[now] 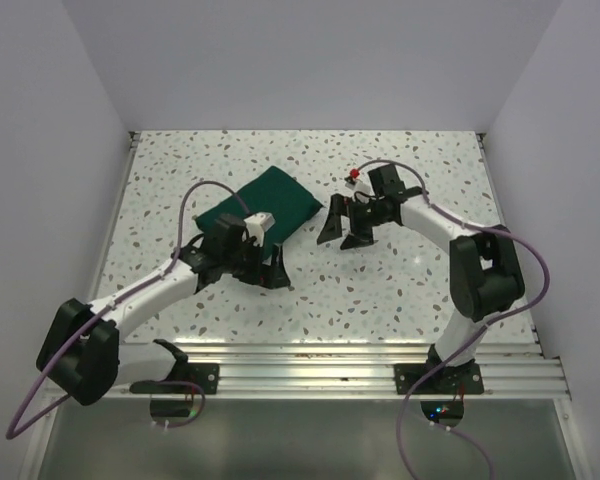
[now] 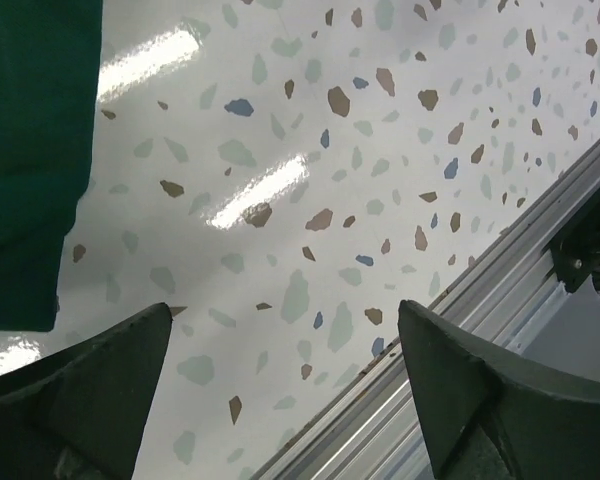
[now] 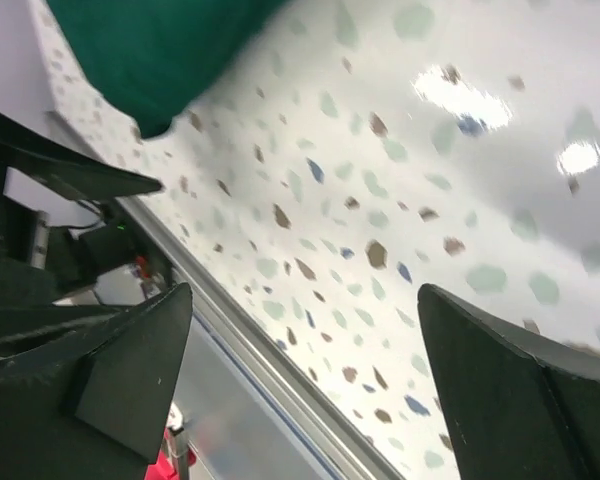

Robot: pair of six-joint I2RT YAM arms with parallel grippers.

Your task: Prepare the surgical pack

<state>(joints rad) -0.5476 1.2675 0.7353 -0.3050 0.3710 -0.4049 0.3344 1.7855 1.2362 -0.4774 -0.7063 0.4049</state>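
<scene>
Near edge first: rail (image 1: pixel 360 360) with both bases, nothing on it. My left gripper (image 1: pixel 260 266) hangs low over the table (image 1: pixel 420 290), fingers (image 2: pixel 90 390) spread apart, nothing between them. My right gripper (image 1: pixel 345 230) is a bit farther in, also spread wide and empty. The pack (image 1: pixel 272 203) lies just beyond and between them, a folded dark green bundle flat on the table, long axis running near-left to far-right. From the left gripper it is just ahead and to the far side, its near edge looks about touching in the top view; in the left wrist view the cloth fills the upper left corner. From the right gripper its right corner is just beside, to the left. I judge left is nearer. No tray or loose instruments in view; whatever is inside the bundle is hidden.
</scene>
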